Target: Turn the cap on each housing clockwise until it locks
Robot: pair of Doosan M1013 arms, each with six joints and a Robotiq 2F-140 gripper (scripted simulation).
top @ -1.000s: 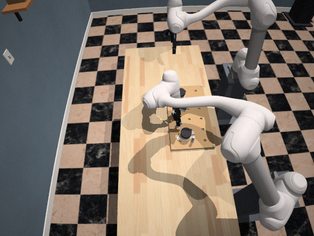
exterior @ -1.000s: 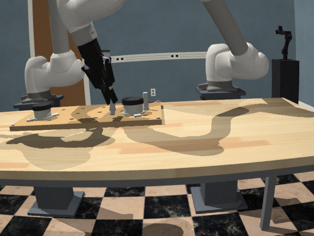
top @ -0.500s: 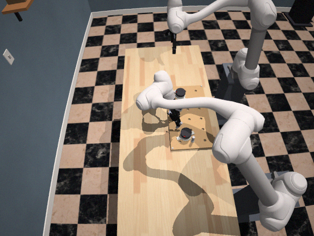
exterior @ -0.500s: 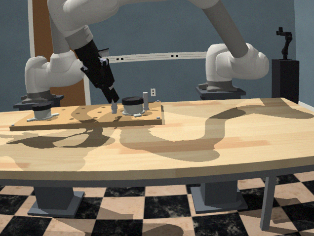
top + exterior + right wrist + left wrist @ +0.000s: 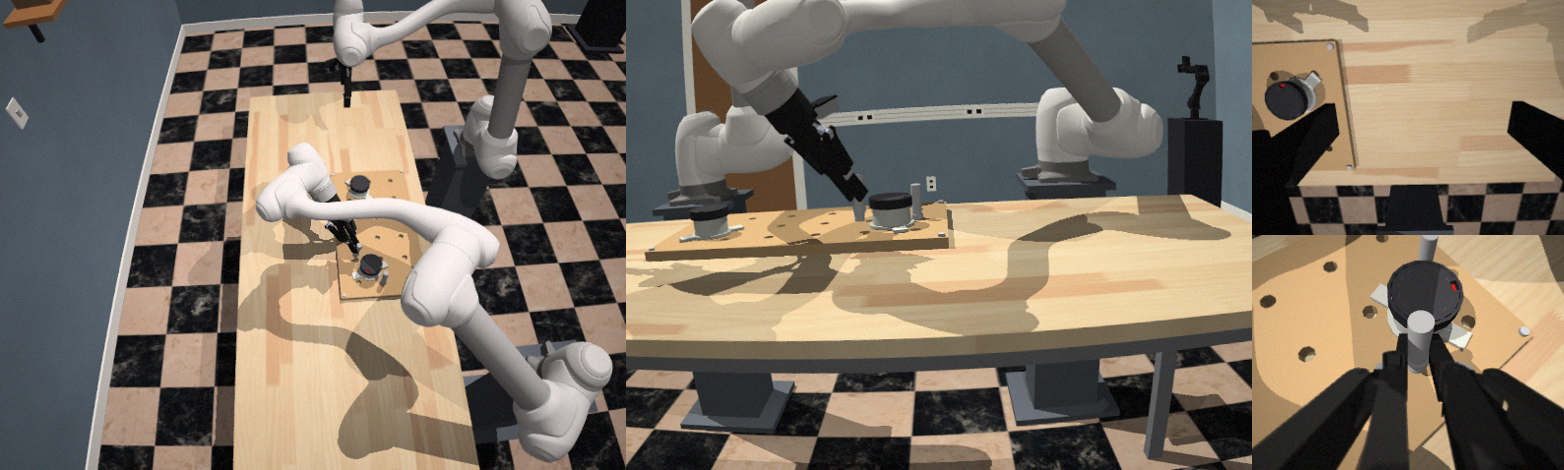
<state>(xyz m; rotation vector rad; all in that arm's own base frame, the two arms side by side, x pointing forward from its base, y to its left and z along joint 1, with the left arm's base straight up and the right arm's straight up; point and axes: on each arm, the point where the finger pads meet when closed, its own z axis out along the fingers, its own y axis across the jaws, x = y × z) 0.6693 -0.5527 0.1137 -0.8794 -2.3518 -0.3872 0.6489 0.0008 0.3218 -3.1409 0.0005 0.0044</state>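
Observation:
The near housing (image 5: 365,277) (image 5: 890,217) stands upright on the board, its black cap (image 5: 370,264) (image 5: 890,201) (image 5: 1422,291) on top with a red mark near the rim. The other housing (image 5: 711,228) (image 5: 1313,81) stands upright at the board's far end under its black cap (image 5: 359,184) (image 5: 709,211) (image 5: 1286,101). My left gripper (image 5: 354,247) (image 5: 857,193) (image 5: 1418,348) is tilted and shut on an upright grey peg (image 5: 858,210) (image 5: 1421,324) beside the near housing. Whether the peg sits in a hole is hidden. My right gripper (image 5: 1423,117) is open and empty, high over the table's far end.
A second grey peg (image 5: 384,278) (image 5: 916,202) (image 5: 1429,247) stands upright on the near housing's other side. The wooden board (image 5: 348,288) (image 5: 792,249) has several round holes and small pins at its corners. My left arm reaches across above the board.

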